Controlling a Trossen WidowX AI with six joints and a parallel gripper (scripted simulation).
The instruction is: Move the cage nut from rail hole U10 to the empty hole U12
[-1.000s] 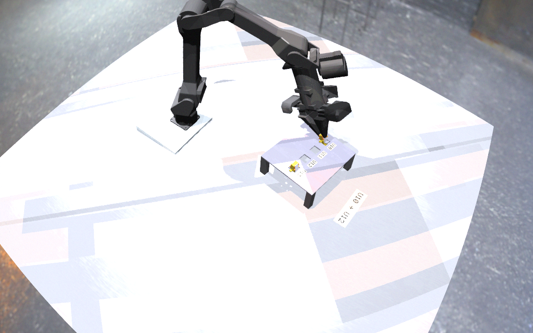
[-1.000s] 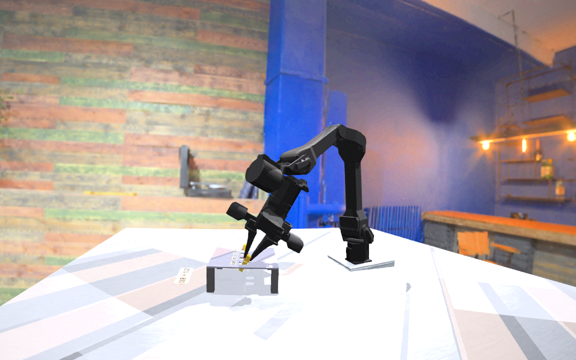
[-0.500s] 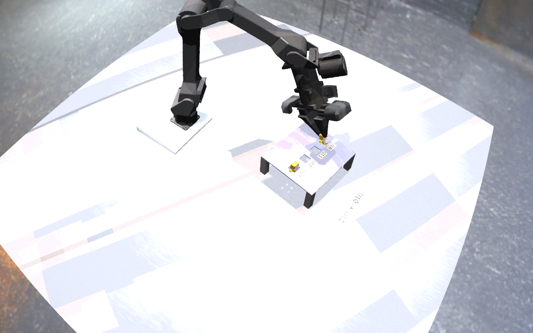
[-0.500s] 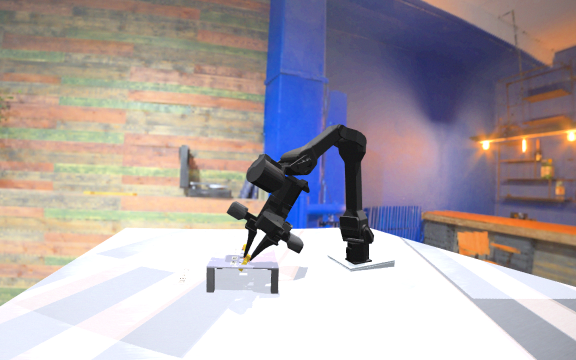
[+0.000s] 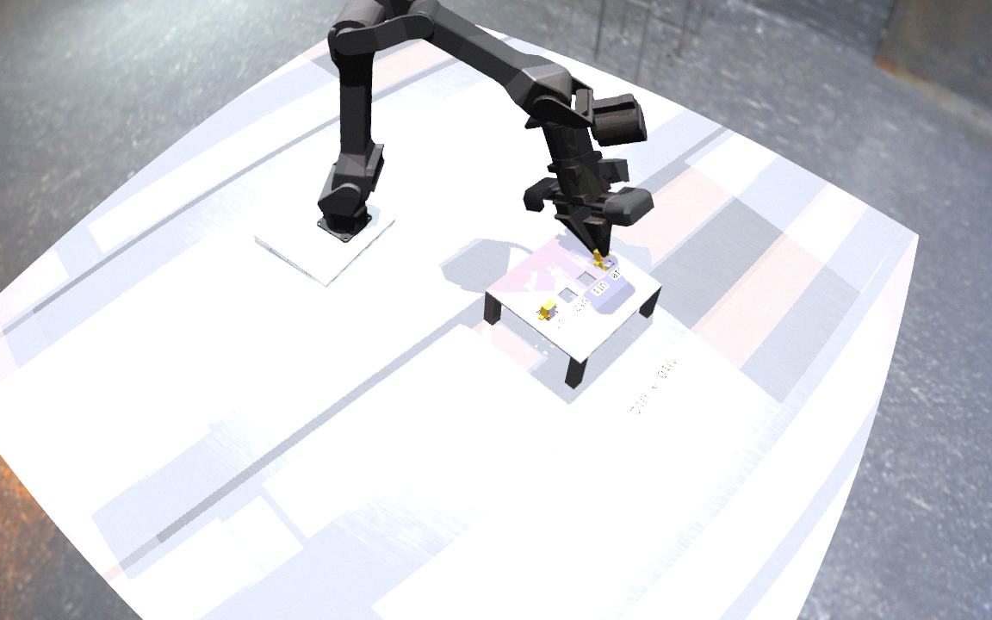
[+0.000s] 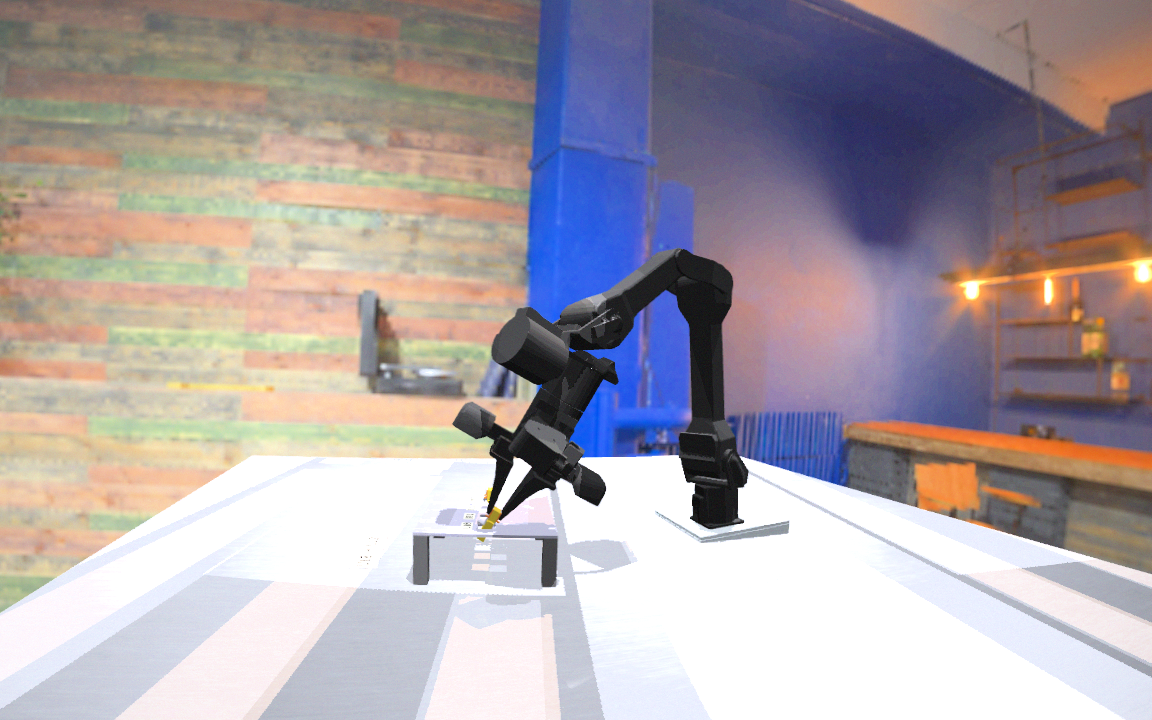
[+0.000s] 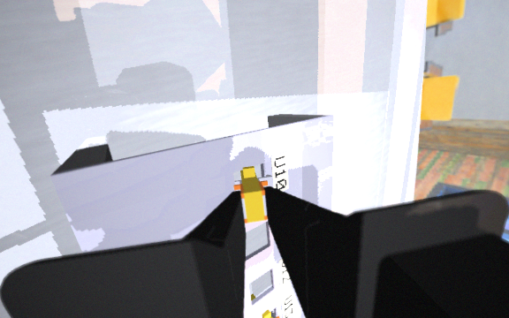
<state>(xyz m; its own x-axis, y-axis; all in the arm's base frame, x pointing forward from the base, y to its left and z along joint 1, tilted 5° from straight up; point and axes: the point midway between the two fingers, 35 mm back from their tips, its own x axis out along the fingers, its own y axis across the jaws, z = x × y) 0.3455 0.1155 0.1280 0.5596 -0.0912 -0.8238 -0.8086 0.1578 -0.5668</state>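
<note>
Holds the yellow cage nut (image 5: 598, 262) (image 6: 491, 519) (image 7: 254, 208) pinched in the gripper (image 5: 600, 252) (image 6: 494, 510) (image 7: 253, 191), tilted at hole U10 of the rail plate (image 5: 576, 339) (image 6: 531, 527) (image 7: 148, 190). Leaves hole U12 (image 5: 567, 294) (image 7: 262, 286) of the rail plate unfilled, between U11 (image 5: 586, 278) (image 7: 257, 240) and the other nut (image 5: 547, 310) (image 7: 267, 314), on the same plate.

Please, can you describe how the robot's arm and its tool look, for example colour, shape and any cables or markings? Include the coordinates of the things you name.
The arm (image 5: 468, 42) (image 6: 706, 358) is matte black, with angular links and rounded joints. The tool (image 5: 602, 252) (image 6: 492, 512) (image 7: 254, 190) is also black: two wedge-shaped fingers narrow to slim tips. I see no cables or readable markings.
</note>
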